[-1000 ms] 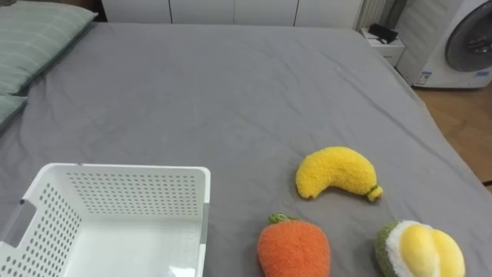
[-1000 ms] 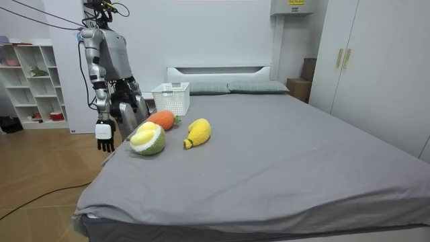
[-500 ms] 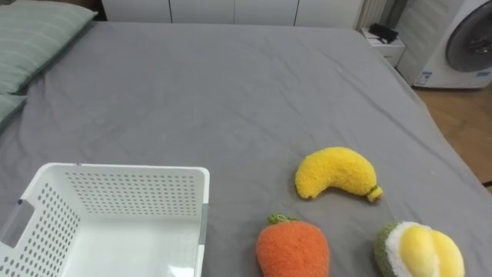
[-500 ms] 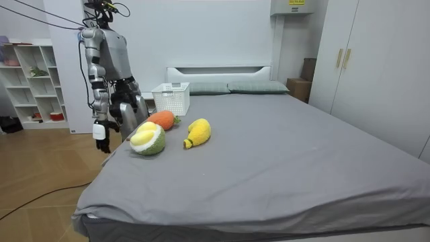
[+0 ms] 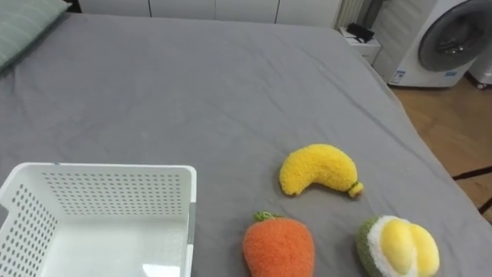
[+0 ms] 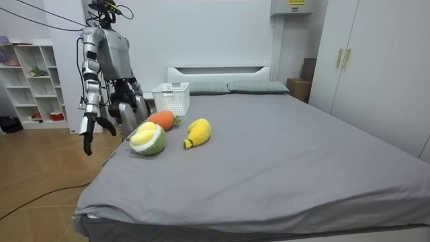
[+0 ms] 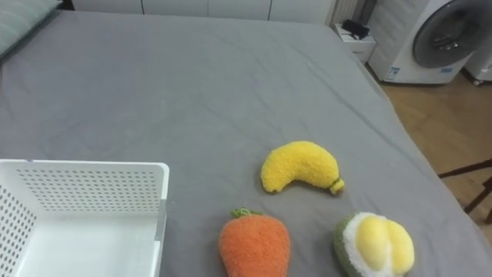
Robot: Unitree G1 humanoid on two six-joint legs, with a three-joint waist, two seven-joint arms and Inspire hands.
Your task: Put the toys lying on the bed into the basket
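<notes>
Three plush toys lie on the grey bed (image 5: 192,85): a yellow banana (image 5: 315,169), an orange carrot (image 5: 278,246) and a green and yellow fruit (image 5: 396,246). Left of them stands a white perforated basket (image 5: 115,169) with nothing in it. In the room view I stand at the bed's side on the room view's left, close to the fruit (image 6: 148,139), the carrot (image 6: 161,119) and the banana (image 6: 198,131). My right hand (image 6: 89,136) hangs off the bed beside my hip, fingers loosely spread and holding nothing.
A washing machine (image 5: 453,38) and a small white cabinet (image 5: 357,38) stand past the bed's far right side. A green pillow (image 5: 23,23) lies at the far left. A white shelf (image 6: 33,81) is behind me, and wardrobes (image 6: 376,67) line the room view's right.
My right arm has swung outward, away from the bed, toward the room view's left. The eye view has shifted to the right. The toys and the basket lie as before.
</notes>
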